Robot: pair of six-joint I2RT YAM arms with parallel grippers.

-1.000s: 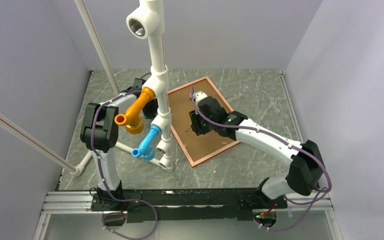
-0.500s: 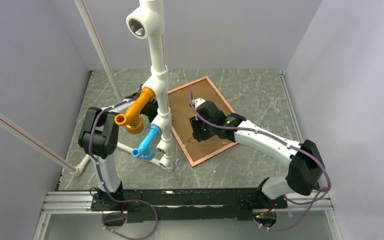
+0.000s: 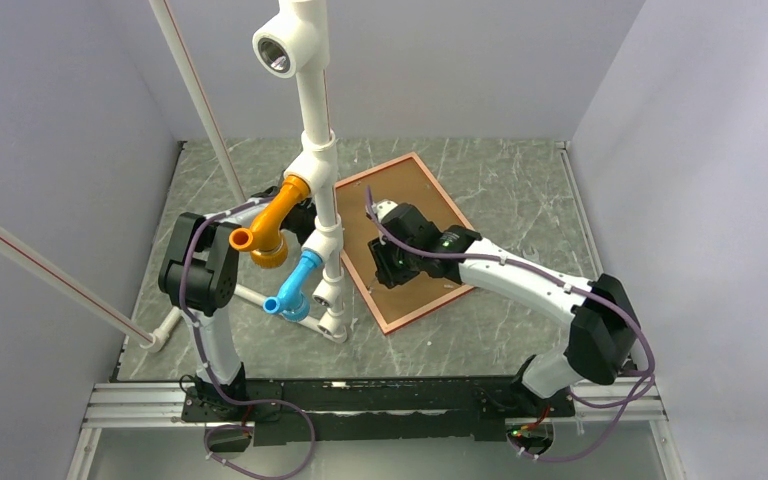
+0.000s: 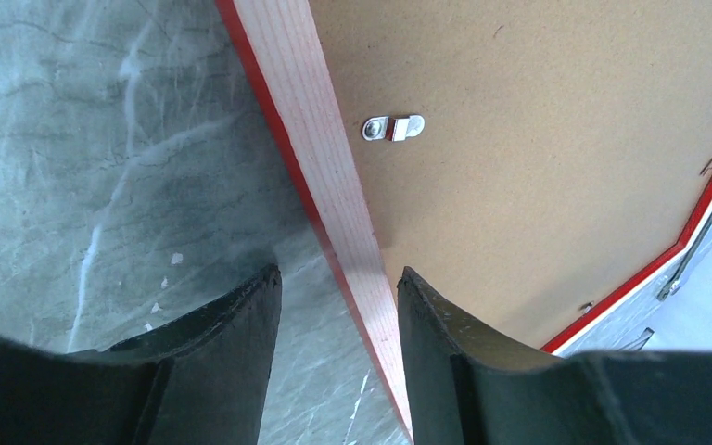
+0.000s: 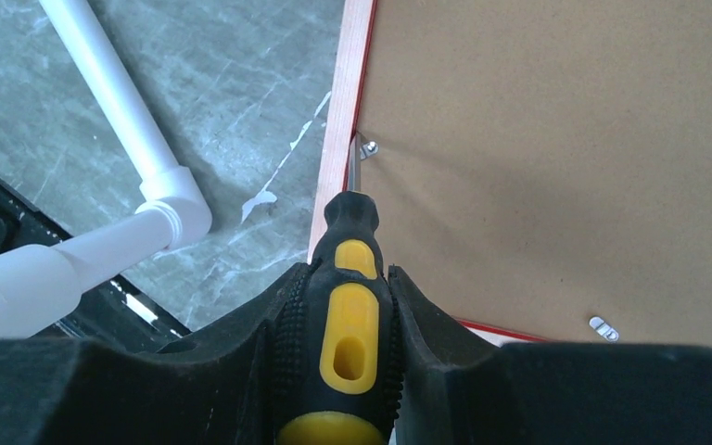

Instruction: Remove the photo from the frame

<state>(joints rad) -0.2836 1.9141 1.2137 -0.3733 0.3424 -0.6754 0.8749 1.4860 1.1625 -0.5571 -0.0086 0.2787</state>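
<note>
1 clip (image 5: 366,146) at the tip of the screwdriver (image 5: 352,324) clamped in the right gripper (image 5: 348,273); left gripper (image 4: 336,278) jaws apart astride the frame (image 4: 311,130); backing board (image 4: 538,139) in place, photo not yet reached

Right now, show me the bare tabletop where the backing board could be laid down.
Widest bare patch: table between the frame's right edge and the right wall. A narrower strip lies between the frame's near corner and the base rail. Crowded: left of the frame, with the pipe stand and left claw; the right claw and screwdriver hang over the frame.
</note>
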